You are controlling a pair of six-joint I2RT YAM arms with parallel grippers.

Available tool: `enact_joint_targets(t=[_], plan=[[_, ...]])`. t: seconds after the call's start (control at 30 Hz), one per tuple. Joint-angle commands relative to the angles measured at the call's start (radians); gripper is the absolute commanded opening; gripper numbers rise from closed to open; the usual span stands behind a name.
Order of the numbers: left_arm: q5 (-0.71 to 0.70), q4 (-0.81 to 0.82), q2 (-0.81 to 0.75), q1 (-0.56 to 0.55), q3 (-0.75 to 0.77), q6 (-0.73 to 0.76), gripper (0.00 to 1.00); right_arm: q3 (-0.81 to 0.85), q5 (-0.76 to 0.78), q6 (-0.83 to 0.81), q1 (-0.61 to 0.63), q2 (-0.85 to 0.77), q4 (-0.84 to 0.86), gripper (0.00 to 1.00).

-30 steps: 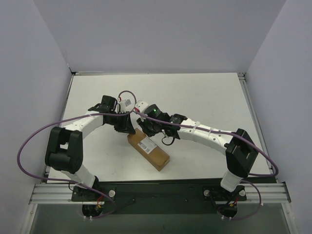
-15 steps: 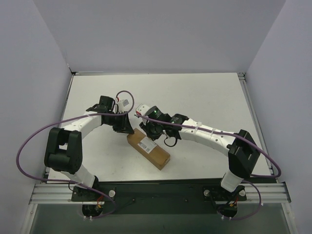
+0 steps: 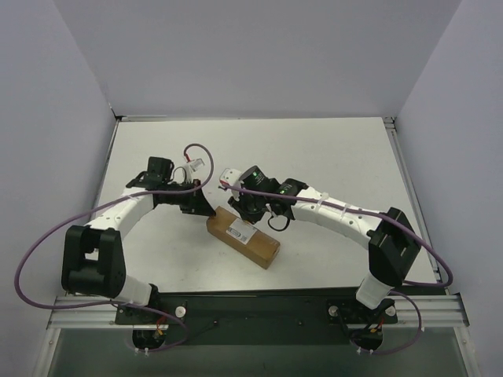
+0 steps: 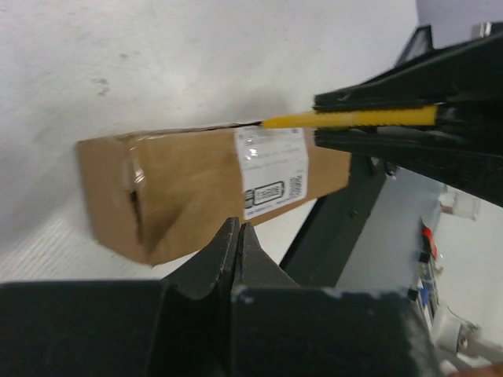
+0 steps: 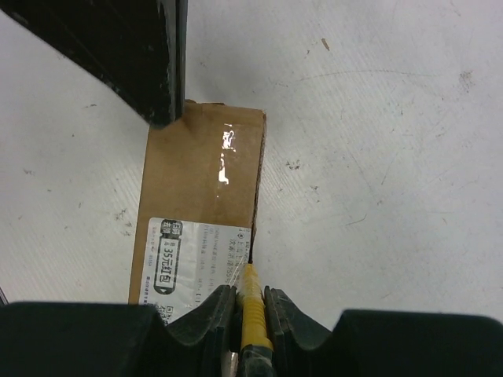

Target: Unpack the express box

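The express box [image 3: 244,238] lies slantwise on the white table, brown card with a white label [image 5: 196,259] on top. My right gripper [image 5: 251,297] is shut on the yellow utility knife [image 5: 253,308]. The knife's tip touches the dark seam along the box's top edge, at the label's corner. In the top view the right gripper [image 3: 250,212] hovers over the box's middle. My left gripper [image 4: 238,229] is shut and empty, its tips just off the box [image 4: 185,188]. It rests at the box's far end [image 3: 206,210]. The knife [image 4: 354,118] also shows from the left wrist.
Both arms reach toward the table's middle, coming close together above the box. A purple cable [image 3: 47,236] loops out left of the left arm. Grey walls enclose the white table [image 3: 338,157], and a black rail [image 3: 259,302] runs along its near edge.
The left gripper has shut and its arm has swung outward to the left. The box's near end has turned slightly to the right. The right gripper stays on the knife.
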Motion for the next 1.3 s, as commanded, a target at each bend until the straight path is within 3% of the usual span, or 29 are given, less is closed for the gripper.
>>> enact_joint_targets(t=[0.0, 0.17, 0.43, 1.27], plan=[[0.201, 0.154, 0.042, -0.088, -0.016, -0.07, 0.0, 0.051, -0.03, -0.068, -0.016, 0.004, -0.027, 0.0], [0.136, 0.161, 0.177, -0.119, -0.006, -0.166, 0.0, 0.053, -0.099, -0.077, -0.031, 0.006, -0.027, 0.0], [0.024, 0.101, 0.263, -0.111, -0.006, -0.121, 0.0, 0.011, -0.114, -0.052, -0.09, -0.008, -0.017, 0.0], [-0.125, 0.073, 0.311, -0.094, 0.012, -0.102, 0.0, -0.098, -0.037, -0.025, -0.084, -0.159, -0.135, 0.0]])
